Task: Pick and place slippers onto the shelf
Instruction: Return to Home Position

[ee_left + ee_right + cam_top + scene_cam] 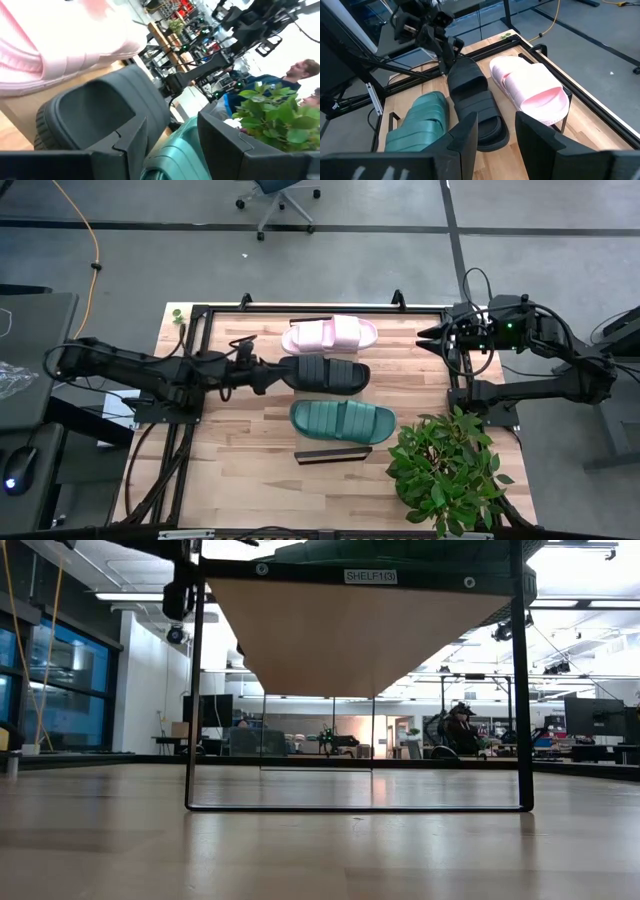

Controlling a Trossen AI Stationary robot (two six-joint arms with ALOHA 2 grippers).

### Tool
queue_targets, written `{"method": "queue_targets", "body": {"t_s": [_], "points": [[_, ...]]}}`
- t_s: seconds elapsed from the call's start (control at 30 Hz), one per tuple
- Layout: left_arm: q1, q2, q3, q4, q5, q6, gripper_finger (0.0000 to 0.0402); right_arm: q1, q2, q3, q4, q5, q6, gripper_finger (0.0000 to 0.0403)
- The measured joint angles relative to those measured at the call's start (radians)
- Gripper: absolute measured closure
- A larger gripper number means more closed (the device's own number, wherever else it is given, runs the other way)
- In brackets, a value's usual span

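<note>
**Shelf [405,385] loaded, fingers released on both sides**

Pink slipper [330,335] lies by the shelf's back edge, black slipper [325,375] mid-board, teal slipper [343,421] toward the front. All 3 run lengthwise, close together. Bare board is open on the rt side up to the rail.

Left gripper [272,375] reaches in over the left rail, arm stretched nearly flat. Its fingers are spread & empty, just beside the black slipper's end. Right gripper [428,337] hangs at the rt rail, arm folded, fingers apart, holding nothing.

Plant [445,470] crowds the table's [250,490] front-rt corner.
</note>
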Motion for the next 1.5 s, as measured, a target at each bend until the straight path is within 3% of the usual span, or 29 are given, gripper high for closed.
{"method": "queue_targets", "body": {"t_s": [0.63, 0.87, 1.33, 1.5], "points": [[0.0, -0.25, 0.0, -0.023, -0.01, 0.257, 0.024, 0.0, -0.093, 0.0, -0.009, 0.008, 0.053, 0.0279], [0.0, -0.275, 0.0, -0.018, 0.016, 0.333, 0.024, 0.0, -0.147, 0.0, 0.022, 0.024, 0.099, 0.0279], [-0.001, -0.349, 0.0, -0.001, 0.06, 0.826, 0.0243, 0.0, -0.223, 0.0, 0.146, 0.034, 0.155, 0.0279], [-0.001, -0.432, 0.0, -0.068, 0.065, 0.903, 0.0281, 0.0, -0.225, 0.0, 0.151, 0.052, 0.165, 0.0279]]}}
